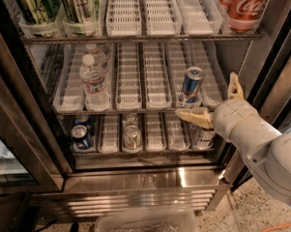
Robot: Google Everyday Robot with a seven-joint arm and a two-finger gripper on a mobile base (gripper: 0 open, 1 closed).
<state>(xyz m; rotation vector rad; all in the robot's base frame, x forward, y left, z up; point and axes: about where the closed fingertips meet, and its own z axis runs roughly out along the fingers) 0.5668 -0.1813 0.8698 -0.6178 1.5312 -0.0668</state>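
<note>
My gripper (213, 101) is at the right side of an open drinks fridge, level with the front rail of the middle shelf (135, 111). It is open and holds nothing: one finger (193, 115) points left along the rail and the other (234, 85) points up. The nearest thing is a blue and silver can (191, 85) standing upright on the middle shelf, just above and left of the lower finger and apart from it. Another can (201, 137) on the bottom shelf is partly hidden behind my gripper.
Two water bottles (93, 80) stand at the middle shelf's left. Green cans (77, 4) and red cola cans (244, 5) are on the top shelf. The bottom shelf holds a blue can (81, 137) and silver cans (131, 134). A clear bin (145, 220) sits on the floor below. The glass door (19, 129) stands open at left.
</note>
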